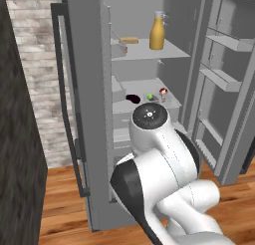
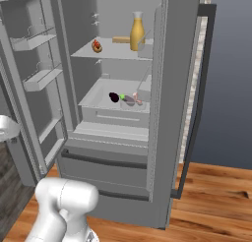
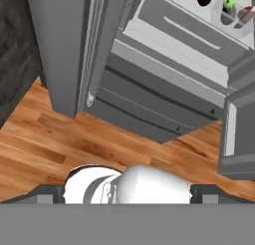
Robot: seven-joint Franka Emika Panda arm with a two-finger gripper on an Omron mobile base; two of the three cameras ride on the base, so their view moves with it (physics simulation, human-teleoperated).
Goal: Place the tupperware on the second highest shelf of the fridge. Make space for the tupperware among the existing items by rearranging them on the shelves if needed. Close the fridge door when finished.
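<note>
Tupperware (image 2: 129,101) sits on a fridge (image 2: 172,88) shelf.

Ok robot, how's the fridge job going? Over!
Gripper open, empty, up in front of the fridge. Tupperware on shelf under the bottle. Fridge door wide open.

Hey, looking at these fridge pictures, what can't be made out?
- Small items on the lower shelf: too small to identify in either base view.
- Bottom drawers: left base view, hidden by the arm.
- Orange bottle: label unreadable.
</note>
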